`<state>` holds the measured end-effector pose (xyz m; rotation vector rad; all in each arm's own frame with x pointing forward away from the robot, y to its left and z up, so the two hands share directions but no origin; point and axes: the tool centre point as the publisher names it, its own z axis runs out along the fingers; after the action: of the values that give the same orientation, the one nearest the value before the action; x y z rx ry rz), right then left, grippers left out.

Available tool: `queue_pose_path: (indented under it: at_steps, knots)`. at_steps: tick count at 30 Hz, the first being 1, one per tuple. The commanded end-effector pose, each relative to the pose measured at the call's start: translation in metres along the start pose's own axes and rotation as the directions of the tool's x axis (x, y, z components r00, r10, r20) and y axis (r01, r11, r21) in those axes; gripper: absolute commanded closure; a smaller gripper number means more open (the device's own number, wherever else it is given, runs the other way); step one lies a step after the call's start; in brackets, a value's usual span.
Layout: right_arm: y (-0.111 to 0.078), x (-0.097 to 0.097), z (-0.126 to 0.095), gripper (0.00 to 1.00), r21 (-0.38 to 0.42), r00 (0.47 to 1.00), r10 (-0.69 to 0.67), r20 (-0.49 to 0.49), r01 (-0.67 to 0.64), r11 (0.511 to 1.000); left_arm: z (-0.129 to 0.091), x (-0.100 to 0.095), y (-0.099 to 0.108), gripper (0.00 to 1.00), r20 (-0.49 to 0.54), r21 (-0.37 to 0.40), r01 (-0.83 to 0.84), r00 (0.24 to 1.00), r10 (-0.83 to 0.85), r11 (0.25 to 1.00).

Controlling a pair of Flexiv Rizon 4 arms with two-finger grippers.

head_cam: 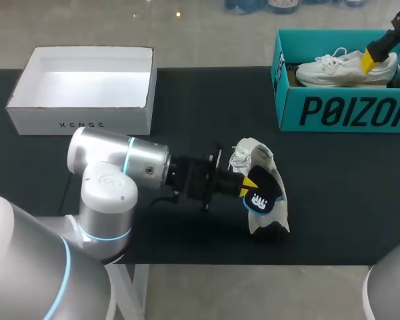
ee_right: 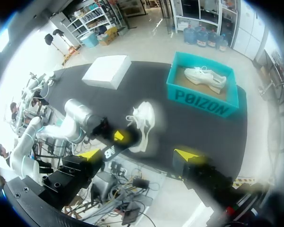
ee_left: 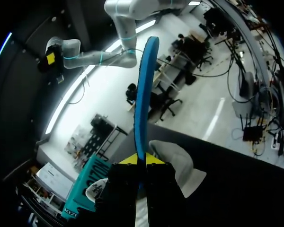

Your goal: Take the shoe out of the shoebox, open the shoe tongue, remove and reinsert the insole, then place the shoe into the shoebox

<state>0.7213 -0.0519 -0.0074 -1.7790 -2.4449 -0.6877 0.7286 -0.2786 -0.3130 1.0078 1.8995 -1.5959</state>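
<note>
Over black table (head_cam: pixel 187 100), left gripper (ee_left: pixel 141 160) pinches blue insole (ee_left: pixel 146 94) beside shoe (head_cam: pixel 260 157); right gripper (ee_right: pixel 138 156) spread wide.

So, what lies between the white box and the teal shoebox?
Nothing: the head view shows only bare black table between the white box and the teal shoebox.

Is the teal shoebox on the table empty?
No, a white shoe lies inside the teal shoebox, while a second shoe lies on the table by the left pincer, which grips the insole.
</note>
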Motion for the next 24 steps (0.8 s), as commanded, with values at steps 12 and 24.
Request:
queue_pose_path:
  at_steps: [12, 24]
  knots:
    - [0.003, 0.000, 0.000, 0.00, 0.006, 1.000, 0.001, 0.001, -0.001, 1.000, 0.009, 0.000, 0.021, 1.00, -0.019, -0.124, -0.006, 1.000, 0.004, 0.992]
    - [0.003, 0.000, 0.000, 0.00, 0.006, 1.000, 0.001, 0.001, -0.001, 1.000, 0.008, 0.003, 0.034, 1.00, -0.053, -0.214, -0.004, 0.999, -0.008, 0.977]
